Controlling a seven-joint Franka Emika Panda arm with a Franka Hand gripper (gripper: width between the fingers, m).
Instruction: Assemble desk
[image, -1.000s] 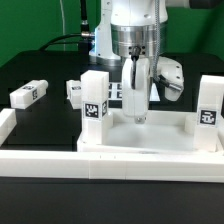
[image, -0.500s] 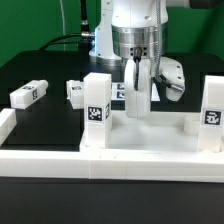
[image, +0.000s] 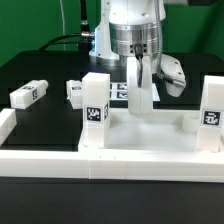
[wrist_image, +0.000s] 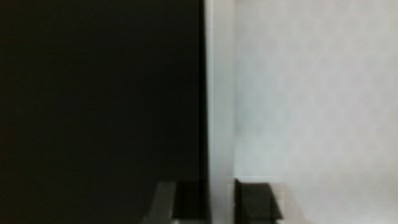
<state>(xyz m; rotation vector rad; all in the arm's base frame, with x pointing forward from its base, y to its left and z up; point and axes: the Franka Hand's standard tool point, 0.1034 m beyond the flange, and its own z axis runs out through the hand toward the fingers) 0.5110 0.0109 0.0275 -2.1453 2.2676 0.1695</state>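
DESK ASSEMBLY: the arm's end effector (image: 140, 113) is clenched on the far rim of the desk top (image: 160, 131), fingers (image: 140, 90) pointing straight down. In the wrist view the top's white edge runs between the two fingers (wrist_image: 178, 205), w/ black table (wrist_image: 89, 100) alongside. 2 tagged legs stand upright in the top, one (image: 95, 103) at the exterior view's left & one (image: 210, 108) at its right. 2 loose legs lie on the table (image: 45, 65) further left: one (image: 28, 93) far out, the other (image: 74, 90) nearer the top.
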